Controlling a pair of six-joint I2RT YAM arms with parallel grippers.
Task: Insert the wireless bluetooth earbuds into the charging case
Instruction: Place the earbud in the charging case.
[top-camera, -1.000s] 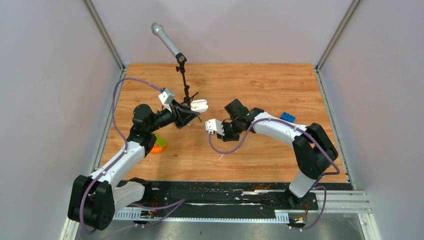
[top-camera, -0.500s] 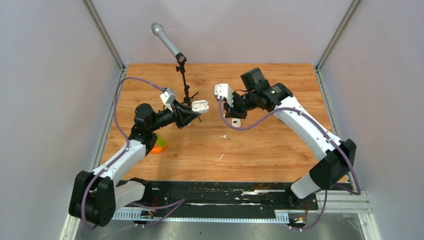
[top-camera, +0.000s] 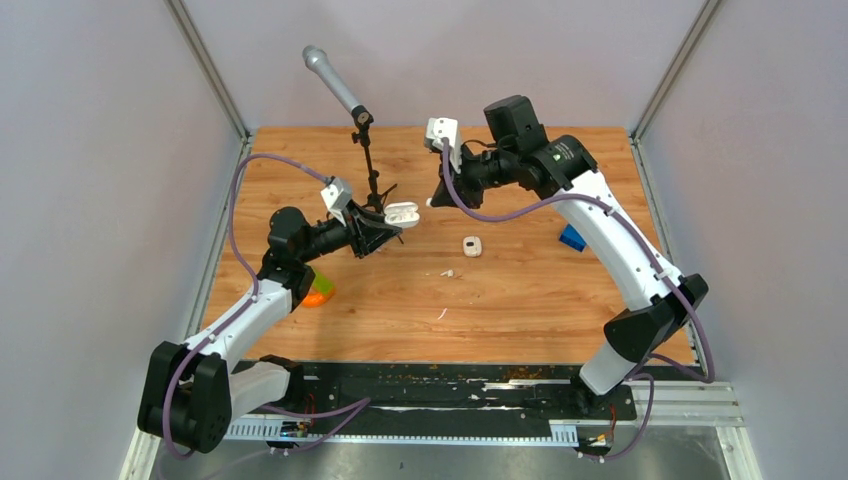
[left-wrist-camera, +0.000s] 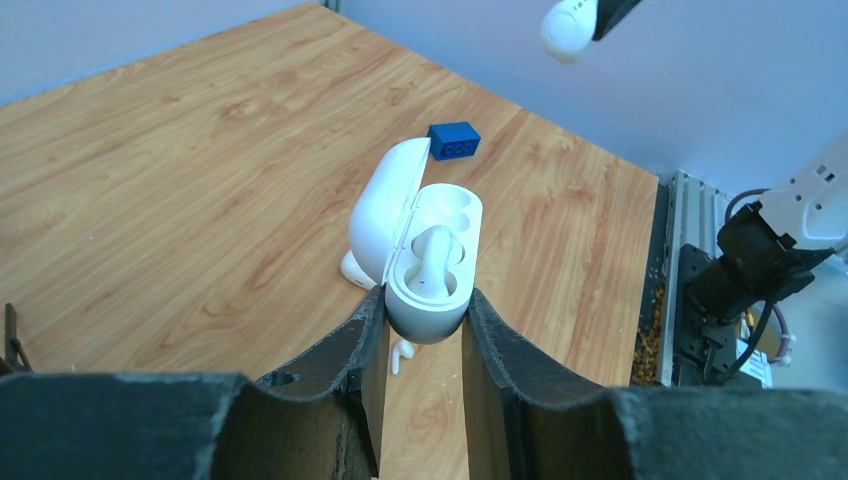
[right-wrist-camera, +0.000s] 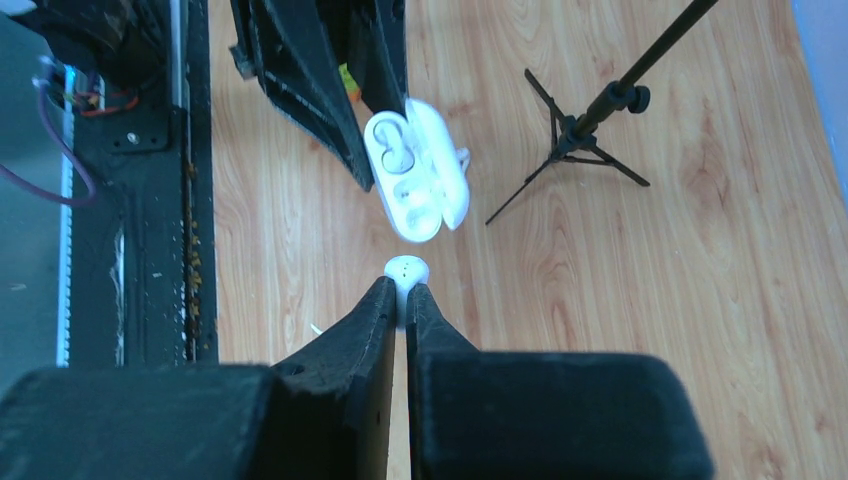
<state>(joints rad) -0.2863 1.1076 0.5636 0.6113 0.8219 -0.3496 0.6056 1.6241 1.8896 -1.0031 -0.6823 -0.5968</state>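
Woodgrain tabletop (top-camera: 520, 300), pale grey walls (top-camera: 100, 150); left pincer (left-wrist-camera: 422, 295) tight around charging case (left-wrist-camera: 432, 258), right pincer (right-wrist-camera: 402, 292) around earbud (right-wrist-camera: 406, 268).

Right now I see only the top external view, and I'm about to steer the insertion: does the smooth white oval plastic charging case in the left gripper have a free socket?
Observer: Yes. The left wrist view shows the charging case open in the left gripper, a tiny white seated earbud in one socket, the far socket empty.
Operator: Does the right gripper hold the other bud?
Observer: Yes. The right wrist view shows a glossy white second earbud pinched in the right gripper.
Operator: Is it lined up?
Observer: Roughly. There the case's open face lies straight ahead of that gripper, bare wooden table between them.
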